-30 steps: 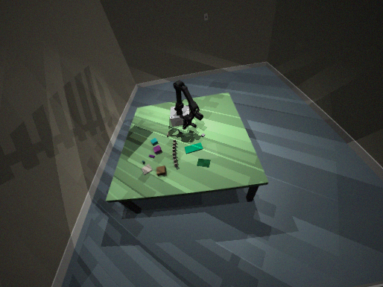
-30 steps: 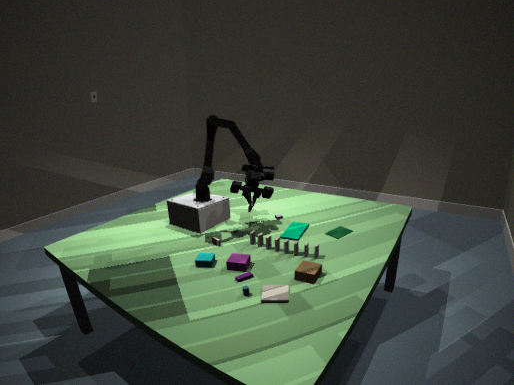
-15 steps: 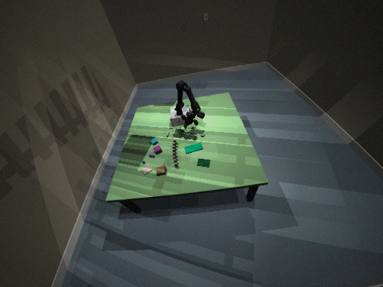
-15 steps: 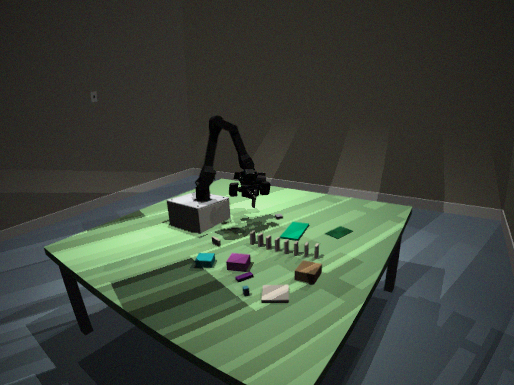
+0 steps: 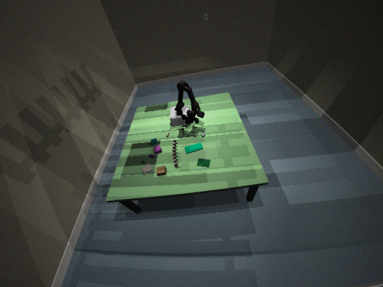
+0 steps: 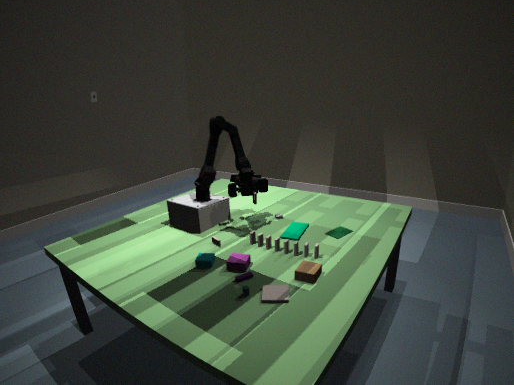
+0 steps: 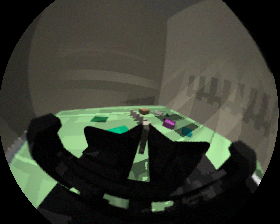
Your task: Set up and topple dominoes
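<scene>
My gripper (image 6: 254,193) (image 7: 145,126) is shut on a pale domino (image 6: 255,199) (image 7: 144,139), held upright above the table beside the robot's base, short of the row. Several dominoes (image 5: 174,153) (image 6: 277,244) stand upright in an evenly spaced row. One loose domino (image 5: 168,134) (image 6: 216,241) lies between the robot's base and the teal block. Another small pale piece (image 5: 203,135) (image 6: 279,216) lies on the other side, beyond the near end of the row. The fingertips are too dark to make out in the top view.
A bright green slab (image 5: 194,147) (image 6: 295,230) and a dark green sheet (image 5: 203,162) (image 6: 339,232) lie on one side of the row. On the other are teal (image 6: 205,260), magenta (image 6: 238,262) and brown (image 6: 308,272) blocks, a purple piece (image 6: 244,276) and a grey slab (image 6: 275,293).
</scene>
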Available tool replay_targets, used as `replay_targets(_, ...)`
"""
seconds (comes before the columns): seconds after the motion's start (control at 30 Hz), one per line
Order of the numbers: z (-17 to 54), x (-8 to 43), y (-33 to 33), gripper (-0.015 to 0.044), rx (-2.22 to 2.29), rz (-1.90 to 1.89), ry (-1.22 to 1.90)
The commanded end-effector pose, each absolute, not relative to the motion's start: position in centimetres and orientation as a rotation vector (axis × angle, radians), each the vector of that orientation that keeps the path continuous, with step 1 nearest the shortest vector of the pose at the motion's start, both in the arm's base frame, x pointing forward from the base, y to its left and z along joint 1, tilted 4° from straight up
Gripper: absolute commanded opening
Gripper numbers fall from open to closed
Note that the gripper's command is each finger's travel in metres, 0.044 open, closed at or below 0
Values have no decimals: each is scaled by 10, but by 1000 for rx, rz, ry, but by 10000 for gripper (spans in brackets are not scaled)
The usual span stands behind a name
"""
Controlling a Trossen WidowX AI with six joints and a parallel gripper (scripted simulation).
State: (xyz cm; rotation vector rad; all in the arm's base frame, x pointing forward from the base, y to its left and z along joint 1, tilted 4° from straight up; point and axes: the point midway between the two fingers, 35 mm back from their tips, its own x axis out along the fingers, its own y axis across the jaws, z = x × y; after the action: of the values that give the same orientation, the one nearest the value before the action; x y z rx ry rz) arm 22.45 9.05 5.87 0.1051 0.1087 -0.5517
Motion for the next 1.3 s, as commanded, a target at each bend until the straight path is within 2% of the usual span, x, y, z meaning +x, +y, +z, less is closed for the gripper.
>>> replay_targets(0.0, 60, 224, 91, 26, 110, -548, 98)
replay_targets(0.37, 58, 225, 91, 26, 109, -549, 99)
replay_targets(1.27, -18, 235, 98, 26, 100, -551, 107)
